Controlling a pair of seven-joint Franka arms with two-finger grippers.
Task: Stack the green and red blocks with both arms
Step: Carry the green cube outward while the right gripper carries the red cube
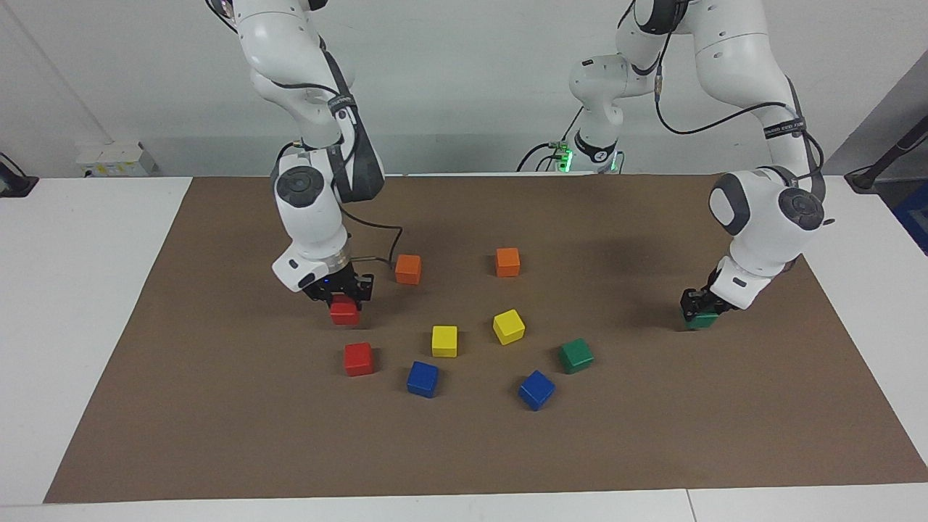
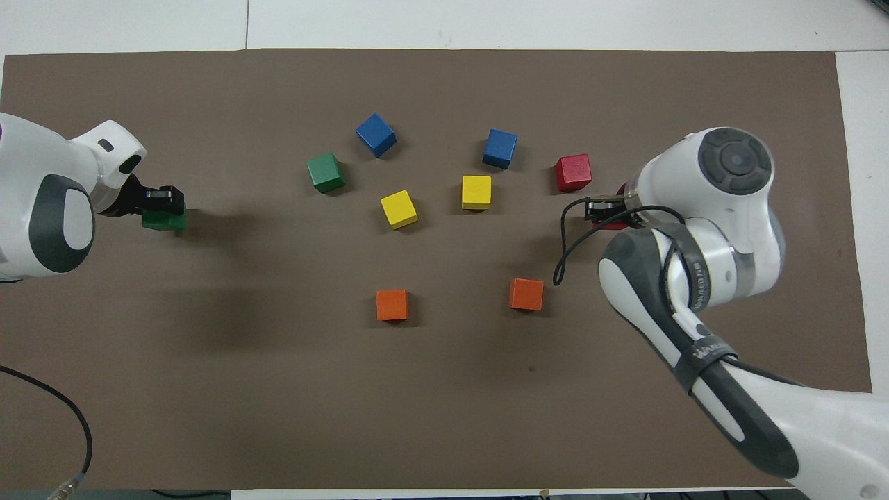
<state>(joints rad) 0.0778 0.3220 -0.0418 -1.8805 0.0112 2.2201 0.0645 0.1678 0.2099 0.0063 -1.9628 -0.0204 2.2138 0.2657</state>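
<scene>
— Well, what does the scene on the desk [image 1: 87, 290] show, starting with the big things?

— Two white arms bend over a brown mat [image 1: 471, 449] that covers most of the desk, each clamped on a cube. The right arm [image 1: 308, 210] rises over its own end of the mat; the left arm [image 1: 761, 217] leans over the mat's edge at the left arm's end, well apart from everything else

— And the hands?

— The right hand [image 1: 342, 293] is closed on a red block [image 1: 344, 312], gripped from above, the cube seemingly just clear of the mat. The left hand [image 1: 702, 306] is closed on a green block [image 1: 697, 320], held low at the mat, whether resting or hovering cannot be told

— Why hold them like that?

— Probably so each arm can build one colour. A top grip leaves the underside free to seat on a partner

— Where are the partners?

— The second red block [image 1: 358, 359] sits farther from the robots than the held one, quite near it. The second green block [image 1: 576, 355] lies among the scattered cubes, well apart from the left hand

— And the rest?

— Two orange cubes [image 1: 408, 269] nearer the robots, two yellow cubes [image 1: 444, 341] in the middle, two blue cubes [image 1: 423, 378] farthest out; none belongs in the stacks, so they likely stay where they lie
</scene>
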